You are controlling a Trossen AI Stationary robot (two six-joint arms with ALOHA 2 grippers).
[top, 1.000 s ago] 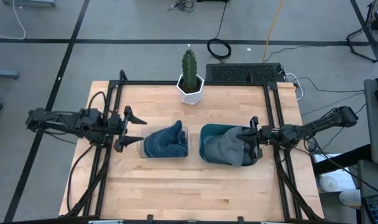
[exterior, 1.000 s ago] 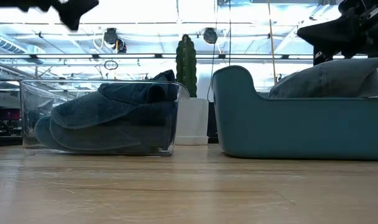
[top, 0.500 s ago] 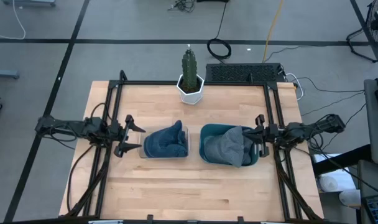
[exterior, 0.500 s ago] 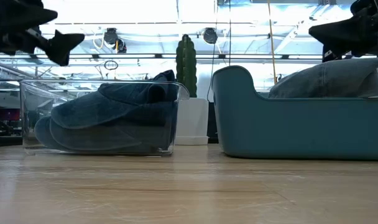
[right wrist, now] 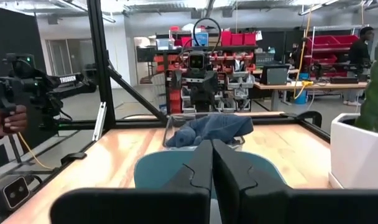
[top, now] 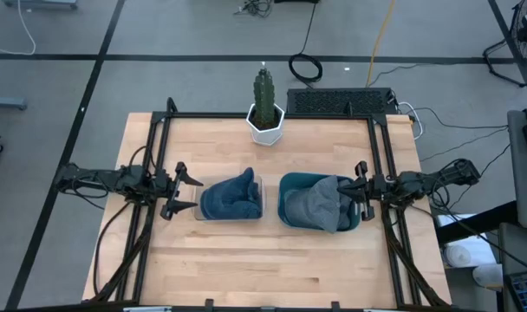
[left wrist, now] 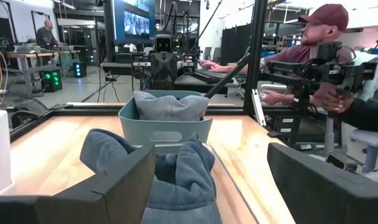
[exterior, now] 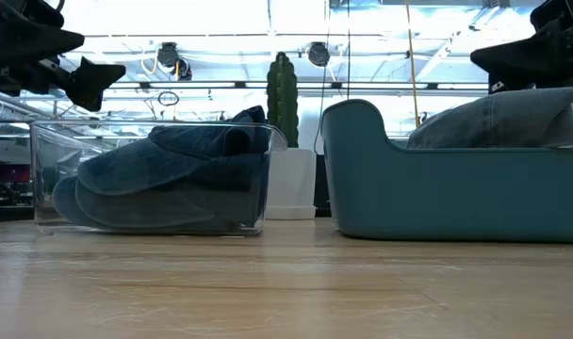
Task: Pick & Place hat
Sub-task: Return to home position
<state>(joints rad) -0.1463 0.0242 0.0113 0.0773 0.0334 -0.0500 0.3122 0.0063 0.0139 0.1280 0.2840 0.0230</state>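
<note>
A blue denim hat [top: 232, 198] lies crumpled in a clear bin [exterior: 41, 141] left of the table's middle. A grey hat [top: 316, 204] fills a teal bin [top: 285, 192] to its right and bulges above the rim [exterior: 499, 115]. My left gripper [top: 192, 192] hangs open, pointing level at the clear bin's left end, a little above it [exterior: 100, 75]. In the left wrist view its fingers [left wrist: 117, 186] frame the blue hat [left wrist: 183, 171]. My right gripper [top: 352, 189] is shut [right wrist: 212, 163] and hangs just over the teal bin's right end, pointing left.
A cactus in a white pot [top: 265, 111] stands at the table's far edge, behind the bins. Black frame rails [top: 380, 165] run along both sides of the table. A person [left wrist: 313, 56] holding control handles is beyond the near edge. Bare wood lies toward the near edge.
My left gripper has come down from high above the table until it is a little above the clear bin's rim, staying open and level. My right gripper has barely moved, staying shut over the teal bin's right end. Both hats lie still.
</note>
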